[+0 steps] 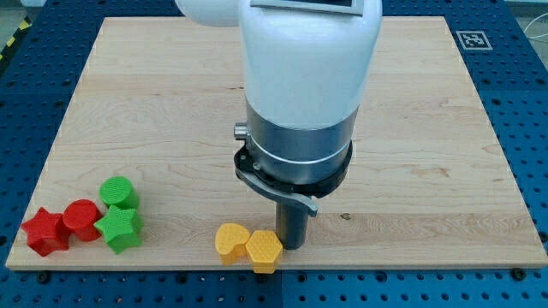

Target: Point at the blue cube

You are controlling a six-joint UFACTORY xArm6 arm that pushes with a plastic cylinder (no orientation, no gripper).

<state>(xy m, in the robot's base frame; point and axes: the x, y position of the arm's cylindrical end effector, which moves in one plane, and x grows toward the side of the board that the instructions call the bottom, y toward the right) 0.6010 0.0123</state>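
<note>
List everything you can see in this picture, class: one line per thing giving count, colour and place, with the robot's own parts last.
Wooden board: one, light wood, fills most of the view.
Blue perforated table: one, blue, around the board.
Black-and-white marker tag: one, board's top right corner.
Red star block: one, red, bottom left corner.
Red cylinder block: one, red, right of the red star.
Green cylinder block: one, green, above the green star.
Green star block: one, green, right of the red cylinder.
Yellow heart block: one, yellow, bottom centre.
Yellow hexagon block: one, yellow, touching the heart's right.
Blue cube: none visible.
Arm body: one, white and silver, centre.
My tip: one, dark, beside the yellow hexagon's right.
</note>
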